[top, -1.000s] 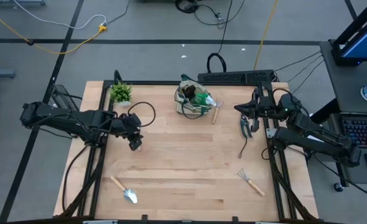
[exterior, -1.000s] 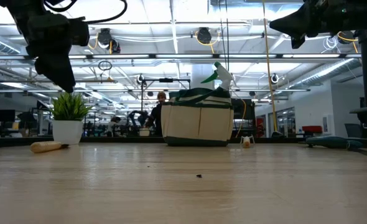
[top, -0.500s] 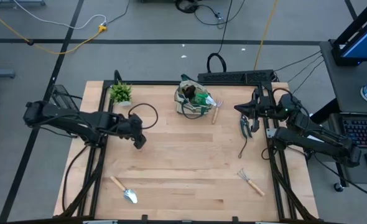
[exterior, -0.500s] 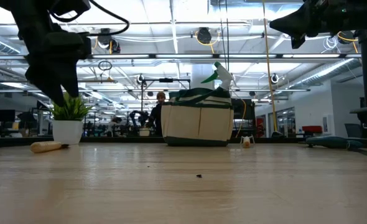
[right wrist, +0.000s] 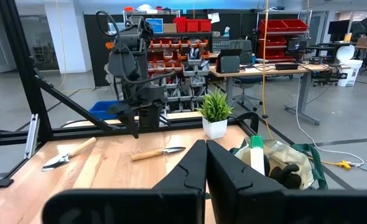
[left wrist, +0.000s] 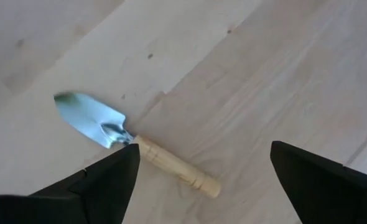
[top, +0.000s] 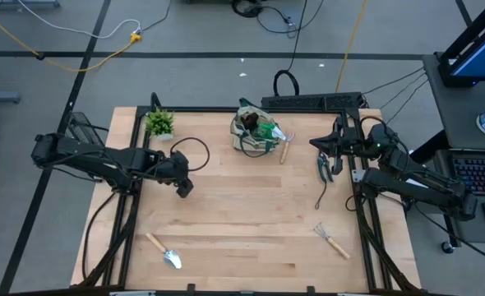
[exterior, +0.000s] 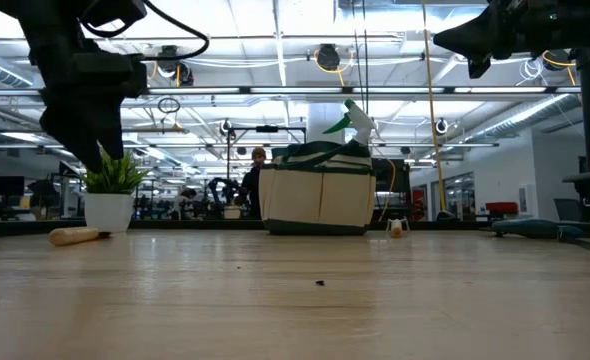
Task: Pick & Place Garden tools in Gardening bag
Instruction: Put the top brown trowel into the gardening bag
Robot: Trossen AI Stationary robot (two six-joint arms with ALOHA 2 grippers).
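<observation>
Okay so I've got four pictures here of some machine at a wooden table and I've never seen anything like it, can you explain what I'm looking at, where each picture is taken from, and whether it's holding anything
This is a robot with two dark jointed arms working at a wooden table. One picture looks straight down from above, one looks level across the tabletop, and two come from cameras on the arms' wrists.

The left gripper hangs open above the table and holds nothing; its wrist camera looks down at a trowel with a wooden handle. The right gripper waits shut at the table's far right side, empty as well.

On the table, near the far edge, stand a beige gardening bag with a green spray bottle sticking out, and a small potted plant. Another wooden-handled tool lies beside the bag, teal pruning shears near the right arm, and a hand rake toward the near right.
</observation>
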